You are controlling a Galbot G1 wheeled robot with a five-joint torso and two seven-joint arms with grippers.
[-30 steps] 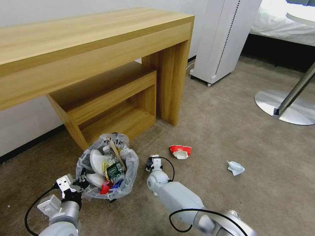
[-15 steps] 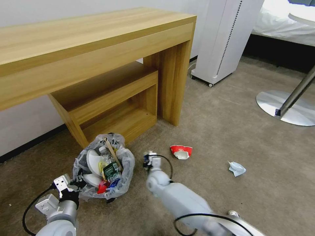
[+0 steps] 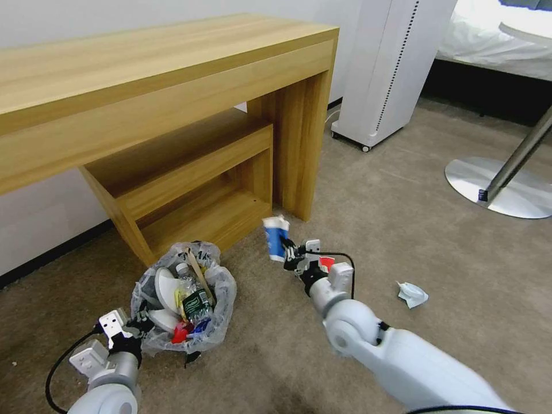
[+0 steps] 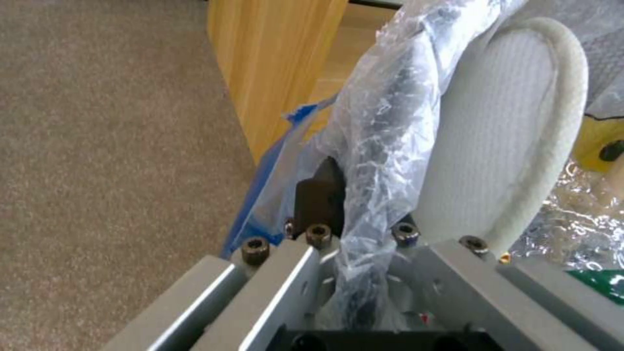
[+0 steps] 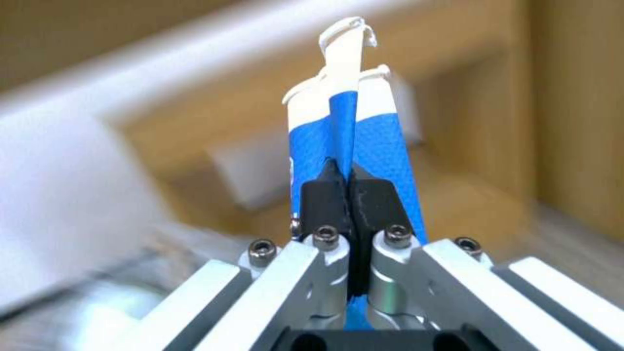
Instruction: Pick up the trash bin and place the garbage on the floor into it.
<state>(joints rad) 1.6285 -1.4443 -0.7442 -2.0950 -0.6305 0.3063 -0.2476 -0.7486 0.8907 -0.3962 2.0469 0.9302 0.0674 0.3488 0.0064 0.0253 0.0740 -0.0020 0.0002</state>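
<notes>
The trash bin (image 3: pixel 185 303), lined with a crinkly clear bag, stands on the beige floor (image 3: pixel 402 230) by the desk leg. It holds white slippers, a bottle, a wooden stick and red scraps. My left gripper (image 3: pixel 140 325) is shut on the bin's bagged rim (image 4: pixel 383 126), beside a white slipper (image 4: pixel 500 136). My right gripper (image 3: pixel 289 254) is raised right of the bin, shut on a blue-white tube (image 3: pixel 276 237) that stands upright in the air (image 5: pixel 374 141). Red paper (image 3: pixel 326 263) peeks out behind that wrist. A crumpled white wad (image 3: pixel 411 294) lies farther right.
A wooden desk (image 3: pixel 172 86) with a low shelf stands right behind the bin. A white wheeled appliance (image 3: pixel 385 69) is at the back. A round metal table base (image 3: pixel 500 192) sits at the right. Open carpet stretches between them.
My right gripper has come up from the floor beside the bin with the blue-white tube in it, moving forward and right. The left gripper still holds the bin.
</notes>
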